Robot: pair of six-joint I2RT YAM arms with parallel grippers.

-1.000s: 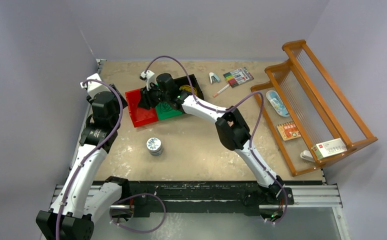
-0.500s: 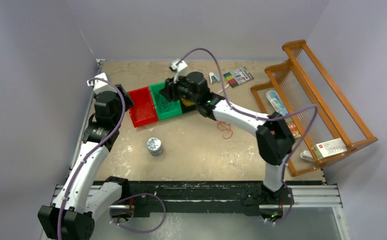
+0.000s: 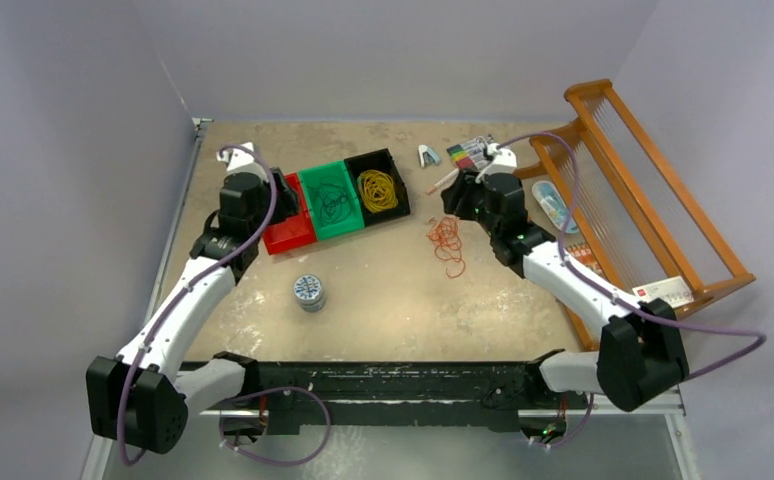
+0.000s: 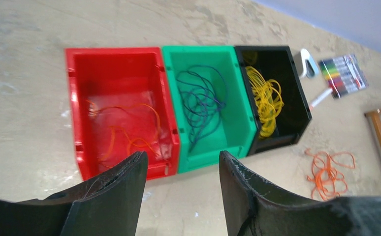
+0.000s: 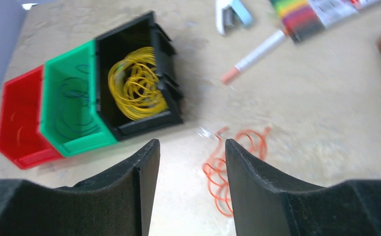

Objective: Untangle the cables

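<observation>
The surface (image 3: 383, 290) is bordered on the right by a wooden rack (image 3: 663, 190). Three bins are lined up touching: a red bin (image 4: 73, 108), a green bin (image 4: 213, 158) and a black bin (image 4: 277, 142). The left end effector (image 4: 181, 157) is held released and empty near the red bin. The right end effector (image 5: 191, 145) is likewise spread and empty near the loose orange cables (image 3: 446, 240), which lie on the surface right of the bins. Orange strands (image 4: 134, 142) are contained in the red bin, dark cables (image 4: 201, 101) in the green and yellow cables (image 4: 266, 101) in the black.

R arm (image 3: 563, 280) was swung off green bin (image 3: 313, 172) to far right; R jaws now by markers (image 3: 476, 152), spread wider. Black bin (image 3: 375, 156), yellow cables (image 3: 378, 190) & orange cables (image 3: 446, 243) on tabletop (image 3: 393, 300) were uncovered. L arm (image 3: 198, 290) was shifted right to red bin (image 3: 288, 236).
</observation>
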